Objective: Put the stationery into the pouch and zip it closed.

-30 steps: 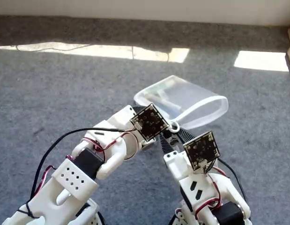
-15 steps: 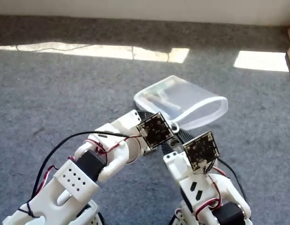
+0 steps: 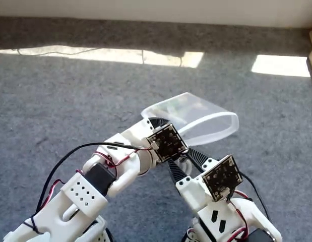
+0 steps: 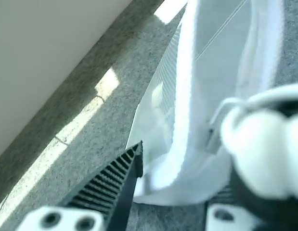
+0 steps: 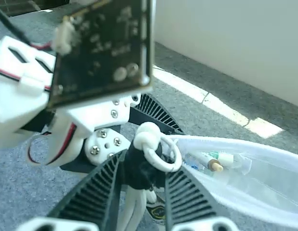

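The pouch [image 3: 201,118] is a soft, see-through plastic bag with a white woven seam and rounded corners. It is held up above the grey, short-pile carpet [image 3: 55,101], at about one o'clock from where the two arms meet. Through its clear skin the stationery [image 5: 211,161] shows as slim tube shapes, one with a pale cap and a tan tip, lying inside near the mouth.

The left gripper [image 4: 182,183] is closing on the pouch's near end, at its nine o'clock corner. One black ribbed jaw presses against the white seam, and the folded plastic fills the space to the other jaw.

The right gripper [image 5: 141,168] comes in from five o'clock. Its black ribbed, wedge-shaped jaws are pinched on the dark zip pull [image 5: 156,144], which carries a glossy white ring and bead above them.

The left arm's square, dark circuit board [image 5: 105,43] hangs just above the pull. Bright strips of sunlight cross the carpet at twelve o'clock, below a pale smooth wall [image 3: 145,10].
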`<state>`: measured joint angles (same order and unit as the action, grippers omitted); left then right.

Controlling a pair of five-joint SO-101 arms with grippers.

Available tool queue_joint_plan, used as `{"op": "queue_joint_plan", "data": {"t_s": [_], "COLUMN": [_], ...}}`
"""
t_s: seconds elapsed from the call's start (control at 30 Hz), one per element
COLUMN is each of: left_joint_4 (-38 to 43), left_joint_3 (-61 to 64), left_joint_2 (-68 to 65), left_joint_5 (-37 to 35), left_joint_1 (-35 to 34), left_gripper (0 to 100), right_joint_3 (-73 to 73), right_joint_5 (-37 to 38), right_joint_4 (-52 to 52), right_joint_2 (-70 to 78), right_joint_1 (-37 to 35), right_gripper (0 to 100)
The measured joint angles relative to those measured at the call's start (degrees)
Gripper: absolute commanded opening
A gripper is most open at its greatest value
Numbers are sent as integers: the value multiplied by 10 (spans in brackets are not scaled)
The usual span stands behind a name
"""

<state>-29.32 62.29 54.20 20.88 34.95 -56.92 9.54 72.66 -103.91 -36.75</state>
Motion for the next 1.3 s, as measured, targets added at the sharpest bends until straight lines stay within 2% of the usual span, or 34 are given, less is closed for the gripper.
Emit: {"op": "queue_joint_plan", "data": {"t_s": [0.2, 0.63, 0.83, 0.9, 1.1, 1.2, 1.3], "left_joint_4": [0, -25, -33, -36, -82, -83, -83], "left_joint_3": [0, -2, -3, -2, 0, 17, 18], "left_joint_2": [0, 1, 11, 29, 117, 147, 154], "left_joint_5": [0, 1, 2, 2, -9, -62, -77], "left_joint_1": [4, 5, 6, 6, 5, 5, 4], "left_gripper": [3, 5, 8, 28, 215, 216, 216], "right_joint_3": [0, -1, -5, -11, -13, -13, -13], "right_joint_5": [0, 1, 1, 1, 1, 1, 0], "right_joint_4": [3, -54, -82, -90, -91, -91, -79], "right_joint_2": [0, 4, 4, 0, -1, -1, -1], "right_joint_1": [57, 208, 235, 237, 243, 238, 200], "right_gripper": [5, 5, 5, 5, 5, 5, 5]}}
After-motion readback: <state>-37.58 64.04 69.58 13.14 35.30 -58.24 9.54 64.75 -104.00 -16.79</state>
